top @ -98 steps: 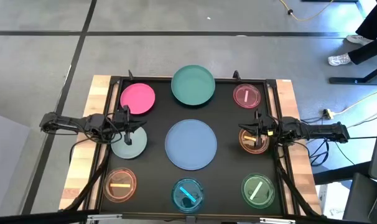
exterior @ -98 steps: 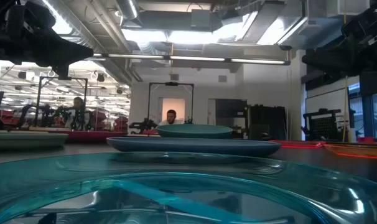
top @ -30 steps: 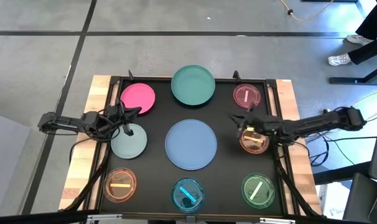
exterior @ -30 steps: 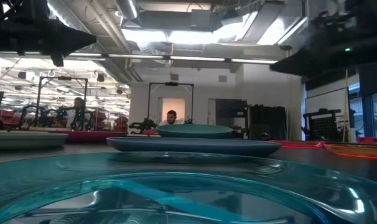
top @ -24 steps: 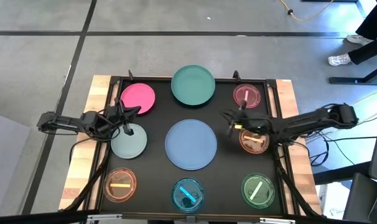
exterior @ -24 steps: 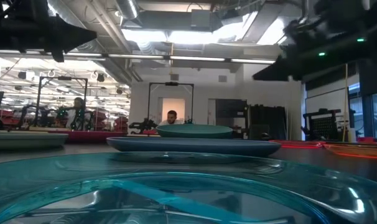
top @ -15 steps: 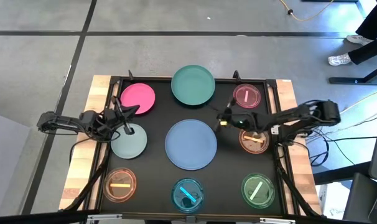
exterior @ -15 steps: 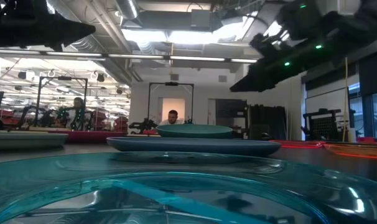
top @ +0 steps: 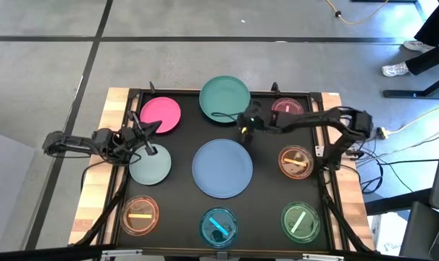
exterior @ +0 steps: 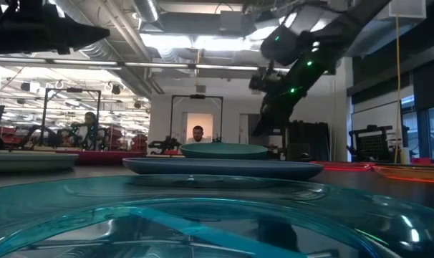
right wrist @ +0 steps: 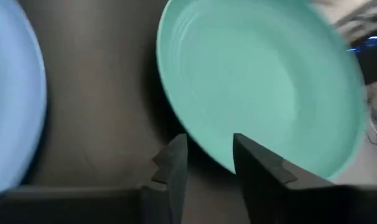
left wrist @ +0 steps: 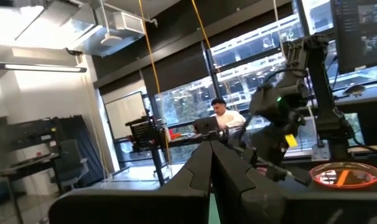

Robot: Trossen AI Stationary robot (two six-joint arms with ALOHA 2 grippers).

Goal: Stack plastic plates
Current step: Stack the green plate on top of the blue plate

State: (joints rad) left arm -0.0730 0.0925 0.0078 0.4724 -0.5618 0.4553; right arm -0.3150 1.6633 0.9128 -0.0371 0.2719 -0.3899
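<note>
Nine round plastic plates lie on the black mat. The large teal plate is at the far middle and the large pale-blue plate at the centre. My right gripper hangs open just above the teal plate's near rim, fingers slanting down, touching nothing. My left gripper is shut and empty, raised over the far edge of the grey-green plate. The pink plate lies at the far left.
Small translucent plates lie around the mat: pink partly under the right arm, orange at the right, orange, cyan and green along the near edge. People sit in the room beyond the table.
My right gripper has swung from over the right-hand orange plate toward the table's far left, reaching the teal plate's near rim and tipping downward. The plates have not moved.
</note>
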